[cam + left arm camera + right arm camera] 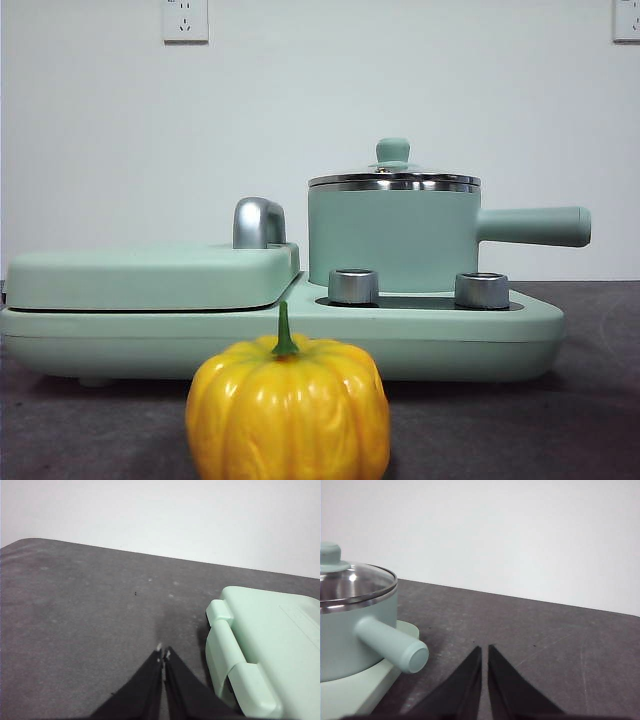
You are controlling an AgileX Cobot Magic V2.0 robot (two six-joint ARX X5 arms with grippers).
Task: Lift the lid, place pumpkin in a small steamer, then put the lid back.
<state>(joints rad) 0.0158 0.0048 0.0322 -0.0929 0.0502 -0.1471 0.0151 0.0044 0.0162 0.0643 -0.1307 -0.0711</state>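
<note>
The pumpkin (288, 410), glossy yellow-orange with a green stem, sits on the dark table at the front centre. Behind it the small steamer (392, 238) stands on the cooker base, its long handle (533, 226) pointing right. The lid (394, 178) rests on the steamer, mint-green knob up. The right wrist view shows the steamer (345, 640), its lid (350, 586) and handle (392, 644) beside my right gripper (484, 649), which is shut and empty over the table. My left gripper (163, 654) is shut and empty, next to the cooker's flat cover (265, 645). Neither gripper shows in the front view.
The mint-green cooker base (280, 335) spans the table, with a flat rectangular cover (150, 275) on its left half, a steel handle on that cover and two steel knobs (353, 286) in front of the steamer. A white wall stands behind.
</note>
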